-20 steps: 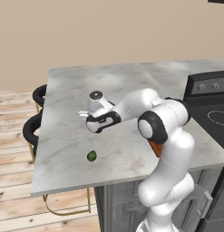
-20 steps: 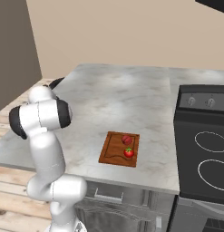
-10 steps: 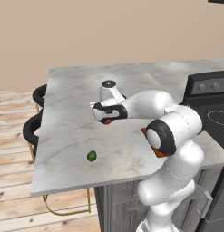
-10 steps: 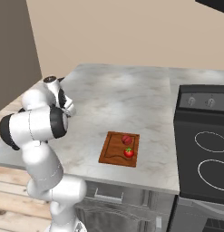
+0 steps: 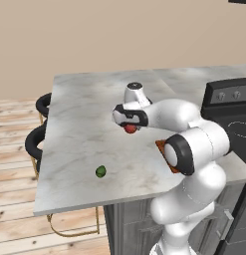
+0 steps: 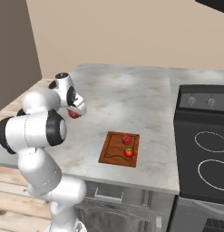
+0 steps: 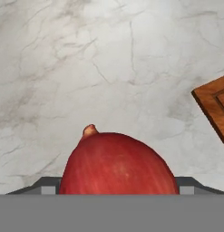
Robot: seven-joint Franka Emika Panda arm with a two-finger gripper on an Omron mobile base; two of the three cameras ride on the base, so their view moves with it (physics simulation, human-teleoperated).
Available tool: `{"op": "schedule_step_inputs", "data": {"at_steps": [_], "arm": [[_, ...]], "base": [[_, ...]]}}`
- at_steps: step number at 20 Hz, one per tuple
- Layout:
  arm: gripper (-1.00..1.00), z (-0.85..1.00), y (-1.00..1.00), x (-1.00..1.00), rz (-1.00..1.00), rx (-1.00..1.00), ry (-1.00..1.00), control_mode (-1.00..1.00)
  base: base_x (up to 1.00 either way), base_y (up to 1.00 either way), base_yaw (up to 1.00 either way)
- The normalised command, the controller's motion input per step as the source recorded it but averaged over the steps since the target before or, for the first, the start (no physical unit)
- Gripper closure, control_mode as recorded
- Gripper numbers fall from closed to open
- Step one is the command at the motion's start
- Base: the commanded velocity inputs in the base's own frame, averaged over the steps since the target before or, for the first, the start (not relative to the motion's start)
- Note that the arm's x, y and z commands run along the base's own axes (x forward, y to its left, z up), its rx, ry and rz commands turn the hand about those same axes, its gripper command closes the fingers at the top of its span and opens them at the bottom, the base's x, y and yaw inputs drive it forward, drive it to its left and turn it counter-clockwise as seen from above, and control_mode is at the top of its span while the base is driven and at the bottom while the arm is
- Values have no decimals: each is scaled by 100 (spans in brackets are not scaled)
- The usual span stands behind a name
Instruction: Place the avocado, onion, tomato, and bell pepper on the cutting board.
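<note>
Here we carry a red onion (image 7: 118, 163) clamped in our gripper (image 5: 130, 128) above the counter (image 5: 84, 139); the avocado (image 5: 100, 172) sits near its front edge.

Even soft light, faint shadows, perhaps low-resolution

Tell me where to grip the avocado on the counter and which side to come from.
Grip the avocado across its middle, coming straight down from above. It is small and roundish and lies alone on the marble counter near the front edge, so a low sideways approach would likely hit the counter, while its flanks are free for the fingers.
</note>
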Motion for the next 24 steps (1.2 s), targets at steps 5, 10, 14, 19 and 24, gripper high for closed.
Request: {"op": "schedule_step_inputs", "data": {"at_steps": [5,10,14,19,24], "arm": [[100,0,-64,-4,-4,0,0,-100],[100,0,-65,-11,-4,0,0,-100],[100,-1,-60,-27,-4,0,0,-100],[100,-14,-58,-25,-3,0,0,-100],[100,-30,-55,-13,-3,0,0,-100]], "base": [[0,0,0],[0,0,0],[0,0,0],[0,0,0],[0,0,0]]}}
